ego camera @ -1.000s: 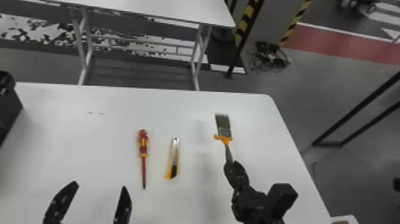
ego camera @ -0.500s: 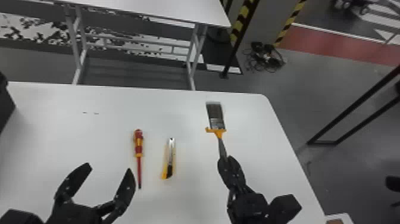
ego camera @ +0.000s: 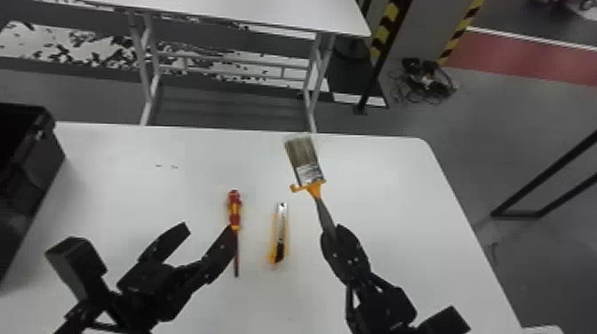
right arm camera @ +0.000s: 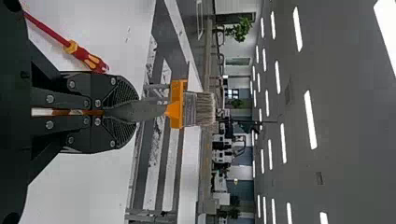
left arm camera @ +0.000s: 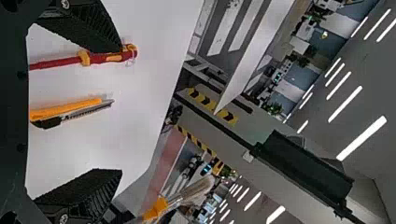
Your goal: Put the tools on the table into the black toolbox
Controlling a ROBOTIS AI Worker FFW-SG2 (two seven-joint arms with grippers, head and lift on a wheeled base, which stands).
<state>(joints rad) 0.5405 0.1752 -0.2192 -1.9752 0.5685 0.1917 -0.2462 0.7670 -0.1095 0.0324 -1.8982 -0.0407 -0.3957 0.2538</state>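
Pretty roomy place tbh. Grey floor (ego camera: 511, 133), red strip (ego camera: 528, 57) edged by white line (ego camera: 533, 39). White table (ego camera: 266, 17) on metal legs, yellow-black hazard stripes (ego camera: 384, 29), messy cable tangle (ego camera: 426, 82) nearby. Rows of strip lights (right arm camera: 310, 119) on grey ceiling (right arm camera: 345, 102), leafy green plant (right arm camera: 240, 29) way back.

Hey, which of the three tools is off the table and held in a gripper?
The paintbrush: the right gripper holds it by its handle, while the screwdriver and utility knife lie on the table.
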